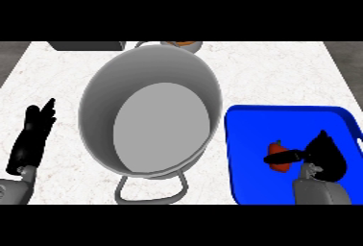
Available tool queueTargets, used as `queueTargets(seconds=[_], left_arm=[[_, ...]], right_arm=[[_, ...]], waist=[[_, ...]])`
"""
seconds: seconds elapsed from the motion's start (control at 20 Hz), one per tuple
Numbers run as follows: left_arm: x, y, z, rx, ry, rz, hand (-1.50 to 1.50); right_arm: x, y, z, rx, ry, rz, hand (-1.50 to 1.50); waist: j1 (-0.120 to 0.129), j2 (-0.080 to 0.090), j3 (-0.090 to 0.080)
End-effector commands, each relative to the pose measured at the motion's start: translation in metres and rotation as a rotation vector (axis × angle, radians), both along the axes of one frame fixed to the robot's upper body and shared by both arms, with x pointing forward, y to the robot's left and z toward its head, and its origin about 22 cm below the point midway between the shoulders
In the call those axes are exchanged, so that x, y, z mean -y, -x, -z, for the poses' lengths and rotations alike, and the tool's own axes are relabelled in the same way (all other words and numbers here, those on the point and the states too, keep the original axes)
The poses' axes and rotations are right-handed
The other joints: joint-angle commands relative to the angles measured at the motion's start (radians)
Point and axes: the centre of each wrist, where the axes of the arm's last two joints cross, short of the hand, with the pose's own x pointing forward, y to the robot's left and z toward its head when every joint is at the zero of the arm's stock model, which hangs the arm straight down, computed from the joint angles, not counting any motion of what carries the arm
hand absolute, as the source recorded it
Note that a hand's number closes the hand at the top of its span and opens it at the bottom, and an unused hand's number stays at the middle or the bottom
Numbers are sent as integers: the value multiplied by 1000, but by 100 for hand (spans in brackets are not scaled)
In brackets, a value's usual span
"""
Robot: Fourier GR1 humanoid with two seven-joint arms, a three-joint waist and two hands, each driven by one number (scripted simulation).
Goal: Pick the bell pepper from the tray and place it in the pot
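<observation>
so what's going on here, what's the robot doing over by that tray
The robot's right hand is down on the blue tray at the right, with a finger curled across the red pepper, which lies on the tray. The big grey pot stands in the middle of the counter with nothing in it, so the pepper has not yet gone over. The left hand rests open at the left, fingers up.
</observation>
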Motion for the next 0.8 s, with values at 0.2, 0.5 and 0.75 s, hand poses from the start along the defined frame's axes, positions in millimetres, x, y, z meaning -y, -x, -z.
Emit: queueTargets(seconds=[0.2,0.5,0.75], left_arm=[[3,15,-12,12,-11,2,0],[1,8,-7,-4,9,6,0],[6,-2,1,9,8,6,0]], right_arm=[[26,10,15,-66,-10,115,-150],[15,0,41,-70,-29,107,-150],[27,3,36,16,20,50,150]], waist=[[2,0,2],[3,3,2],[-1,3,2]])
